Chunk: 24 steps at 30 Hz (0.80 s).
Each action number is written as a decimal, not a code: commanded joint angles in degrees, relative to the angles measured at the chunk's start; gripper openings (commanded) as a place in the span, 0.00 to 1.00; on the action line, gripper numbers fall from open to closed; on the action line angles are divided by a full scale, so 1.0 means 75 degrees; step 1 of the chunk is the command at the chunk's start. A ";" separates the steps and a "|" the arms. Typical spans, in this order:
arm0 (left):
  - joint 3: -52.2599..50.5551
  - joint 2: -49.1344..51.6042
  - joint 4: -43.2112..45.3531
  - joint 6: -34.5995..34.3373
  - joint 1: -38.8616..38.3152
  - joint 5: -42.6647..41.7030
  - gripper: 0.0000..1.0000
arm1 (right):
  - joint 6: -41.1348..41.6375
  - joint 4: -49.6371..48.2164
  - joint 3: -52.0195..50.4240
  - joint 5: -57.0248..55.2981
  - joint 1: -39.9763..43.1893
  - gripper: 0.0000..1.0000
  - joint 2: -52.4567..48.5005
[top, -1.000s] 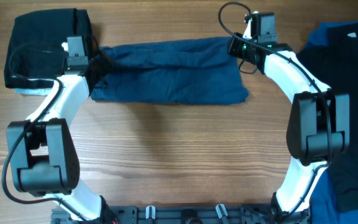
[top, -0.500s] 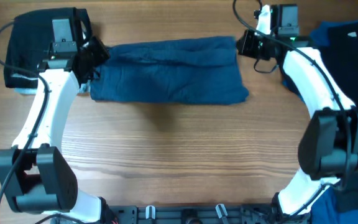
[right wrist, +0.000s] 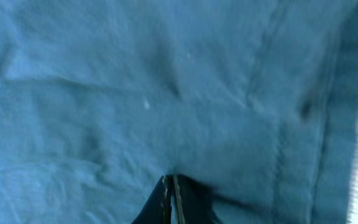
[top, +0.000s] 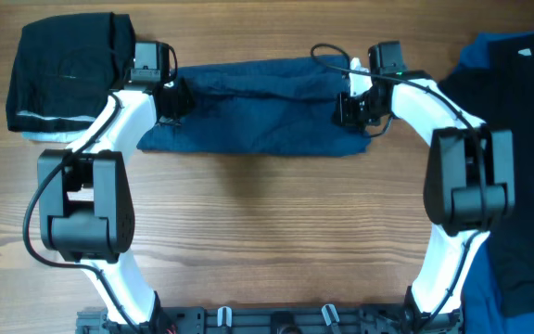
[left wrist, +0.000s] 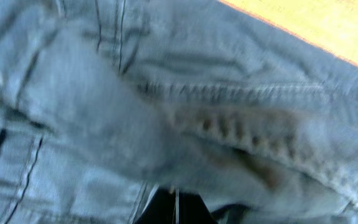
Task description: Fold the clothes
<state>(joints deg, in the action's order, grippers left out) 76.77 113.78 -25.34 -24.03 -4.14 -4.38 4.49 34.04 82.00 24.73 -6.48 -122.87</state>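
Note:
The dark navy-blue shorts (top: pixel 258 111) lie as a long folded strip across the far middle of the table. My left gripper (top: pixel 172 97) is on their left end and my right gripper (top: pixel 352 107) on their right end. In the left wrist view the shorts (left wrist: pixel 166 93) fill the frame, showing seams and a stitched band, and the left gripper (left wrist: pixel 176 200) has its jaws pressed together with the tips buried in the cloth. The right wrist view shows the right gripper (right wrist: pixel 171 185) shut, with the shorts (right wrist: pixel 135 93) puckered at its tips.
A folded black garment (top: pixel 63 70) lies at the far left corner, with a pale blue piece (top: pixel 40 133) under its near edge. A dark pile with a royal-blue edge (top: pixel 517 102) covers the right side. The table's wood (top: pixel 267 232) spans the near half.
Both grippers closed and moved from the shorts' outer ends inward onto the cloth. The left one went right and the right one went left and nearer.

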 commanded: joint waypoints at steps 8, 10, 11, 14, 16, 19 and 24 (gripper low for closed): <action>0.0009 0.0187 -0.0764 0.0146 -0.0627 0.0321 0.04 | 0.1221 0.2556 -0.0064 -0.2795 0.0484 0.04 -0.0533; 0.0009 0.0187 -0.0947 0.0105 -0.1096 0.0801 0.04 | 0.1163 0.2774 -0.0064 -0.2786 0.0825 0.05 -0.0530; 0.0009 0.0187 -0.1035 -0.0076 -0.1367 0.1151 0.04 | 0.0982 0.2830 -0.0064 -0.2629 0.0962 0.04 -0.0498; 0.0012 0.0050 -0.1090 -0.0146 -0.1798 0.1463 0.04 | 0.0452 0.2722 -0.0026 -0.2087 0.1090 0.04 -0.0157; 0.0038 -0.0289 -0.1183 -0.0350 -0.1883 0.1448 0.04 | 0.0096 0.2798 0.0160 -0.2066 0.1040 0.04 0.0417; 0.0061 -0.0906 -0.1244 -0.0542 -0.1883 0.1058 0.04 | -0.0096 0.2798 0.0230 -0.1961 0.0901 0.04 0.1457; 0.0058 -0.1454 -0.1040 -0.0545 -0.1699 0.1177 0.04 | -0.0382 0.1929 0.0230 -0.0912 0.0096 0.04 0.2751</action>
<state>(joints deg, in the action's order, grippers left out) 76.79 104.31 -33.78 -27.14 -18.24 4.03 3.49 49.82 83.50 14.76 -2.33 -104.03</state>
